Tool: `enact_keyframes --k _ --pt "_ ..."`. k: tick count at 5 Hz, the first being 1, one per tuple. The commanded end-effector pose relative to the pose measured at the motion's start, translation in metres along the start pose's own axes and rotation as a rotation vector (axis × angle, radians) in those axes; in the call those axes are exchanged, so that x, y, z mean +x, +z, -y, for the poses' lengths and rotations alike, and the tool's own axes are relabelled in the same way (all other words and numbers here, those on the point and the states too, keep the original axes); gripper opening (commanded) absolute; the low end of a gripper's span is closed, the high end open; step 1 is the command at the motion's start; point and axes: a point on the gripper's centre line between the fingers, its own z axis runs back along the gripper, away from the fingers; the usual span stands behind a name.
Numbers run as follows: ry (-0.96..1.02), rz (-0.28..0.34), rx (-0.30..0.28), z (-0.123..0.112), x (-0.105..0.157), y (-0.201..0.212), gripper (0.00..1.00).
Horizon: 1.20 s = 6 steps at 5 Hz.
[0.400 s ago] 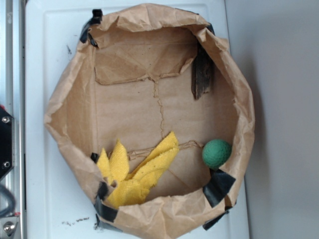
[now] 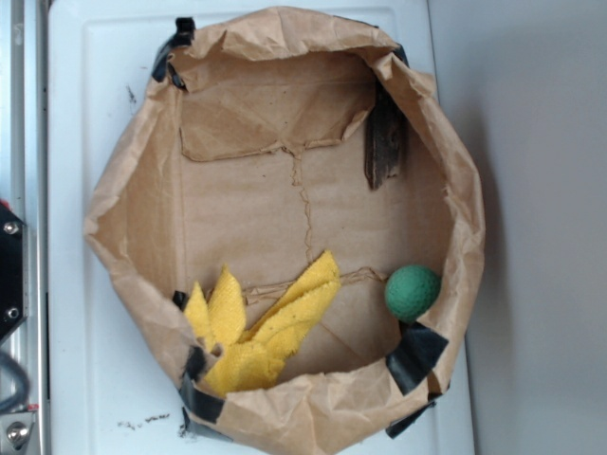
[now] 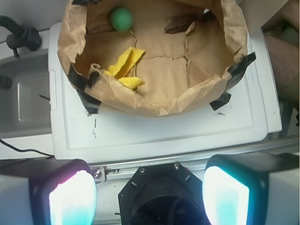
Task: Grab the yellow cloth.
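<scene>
Yellow cloth (image 2: 254, 327) lower edge behind paper bag (image 2: 313, 417) rim

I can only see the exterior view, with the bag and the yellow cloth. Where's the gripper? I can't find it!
Observer: The wrist view shows the gripper outside the bag, beyond the white board's edge.
Operator: Is it holding anything?
Observer: No. Its fingers are wide apart with nothing between them.
Operator: What's between it and the cloth?
Observer: The bag's near wall stands in front of the cloth, so the gripper would probably have to go over that wall.
</scene>
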Motion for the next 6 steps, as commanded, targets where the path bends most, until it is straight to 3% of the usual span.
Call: enact_keyframes --k 1,2,3,4,5,6 --pt "0.162 0.065 0.057 0.003 0.084 -0.023 1.0" --pt "0.246 0.047 0.01 -0.006 0.126 -0.033 1.0" --pt "0.152 0.146 -0.066 0.0 0.16 -0.011 1.0" --pt "0.272 0.208 -0.011 -0.021 0.195 -0.049 1.0" --pt "0.382 0.154 0.006 -0.032 0.195 -0.099 1.0" --pt "0.363 0.102 0.001 -0.024 0.172 -0.124 1.0"
